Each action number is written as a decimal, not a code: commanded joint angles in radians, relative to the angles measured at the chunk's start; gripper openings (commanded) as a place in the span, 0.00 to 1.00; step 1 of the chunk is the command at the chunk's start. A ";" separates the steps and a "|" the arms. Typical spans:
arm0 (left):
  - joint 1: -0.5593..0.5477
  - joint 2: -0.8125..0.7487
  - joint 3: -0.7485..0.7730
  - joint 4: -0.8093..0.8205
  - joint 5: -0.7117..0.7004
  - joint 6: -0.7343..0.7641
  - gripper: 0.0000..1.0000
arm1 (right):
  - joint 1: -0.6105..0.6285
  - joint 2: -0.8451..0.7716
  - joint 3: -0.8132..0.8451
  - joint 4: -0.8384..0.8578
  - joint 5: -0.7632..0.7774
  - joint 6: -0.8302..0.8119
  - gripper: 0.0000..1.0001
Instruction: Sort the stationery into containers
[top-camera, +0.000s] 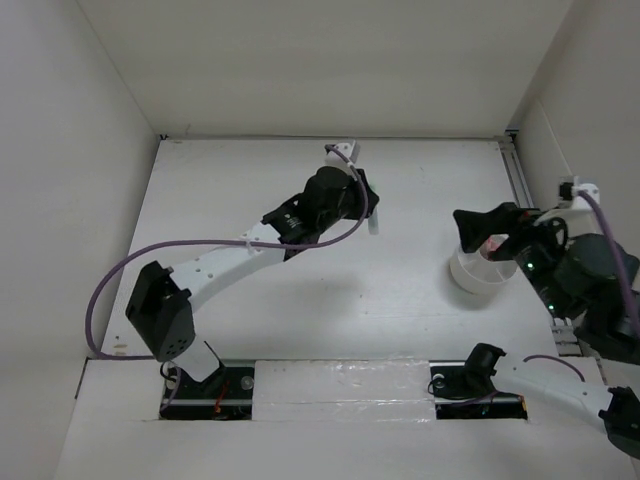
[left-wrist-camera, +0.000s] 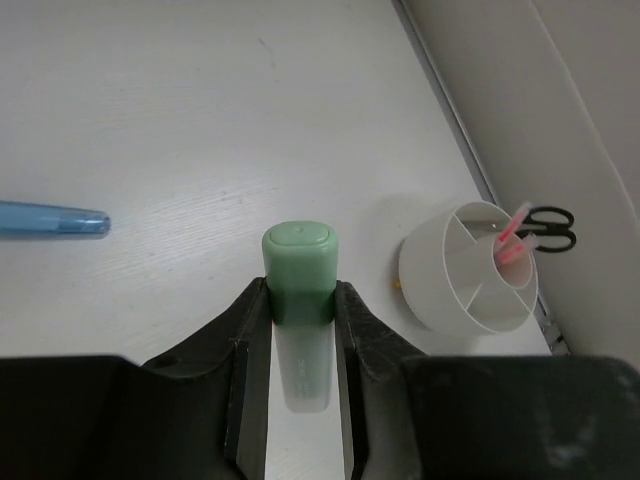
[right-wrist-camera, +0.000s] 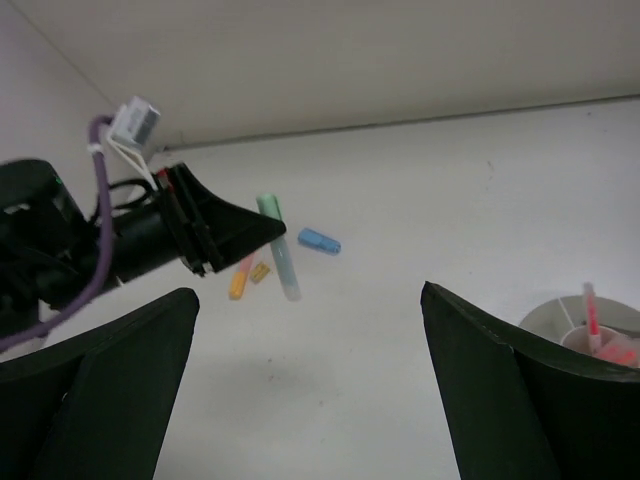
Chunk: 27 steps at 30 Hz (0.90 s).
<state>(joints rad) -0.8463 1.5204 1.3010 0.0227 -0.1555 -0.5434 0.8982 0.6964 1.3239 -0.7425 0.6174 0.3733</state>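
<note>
My left gripper (left-wrist-camera: 300, 312) is shut on a mint-green marker (left-wrist-camera: 299, 262) and holds it above the table; the marker also shows in the right wrist view (right-wrist-camera: 281, 250). A light-blue marker (left-wrist-camera: 50, 220) lies on the table to the left and shows in the right wrist view (right-wrist-camera: 319, 240). A yellow-orange marker (right-wrist-camera: 238, 283) and a tiny yellow-black piece (right-wrist-camera: 259, 273) lie under the left arm. The round white divided cup (left-wrist-camera: 440, 292) stands at the right, holding black-handled scissors (left-wrist-camera: 548, 228) and pink pens (left-wrist-camera: 512, 235). My right gripper (right-wrist-camera: 310, 390) is open and empty, over the cup (top-camera: 465, 276).
White walls enclose the table on the left, back and right. A metal rail (top-camera: 520, 175) runs along the right wall, close behind the cup. The left arm's purple cable (top-camera: 110, 275) loops out over the left side.
</note>
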 joint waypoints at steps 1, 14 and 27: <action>-0.005 0.055 0.061 0.199 0.138 0.131 0.00 | 0.008 -0.035 0.112 -0.081 0.126 0.009 0.99; -0.079 0.384 0.244 0.650 0.433 0.070 0.00 | 0.008 -0.028 0.210 -0.161 0.131 0.030 0.99; -0.106 0.604 0.443 0.800 0.626 -0.035 0.00 | 0.008 -0.046 0.192 -0.170 0.061 0.039 0.99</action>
<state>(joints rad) -0.9417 2.1235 1.6871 0.6945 0.4095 -0.5556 0.8982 0.6609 1.5097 -0.9108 0.7078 0.4080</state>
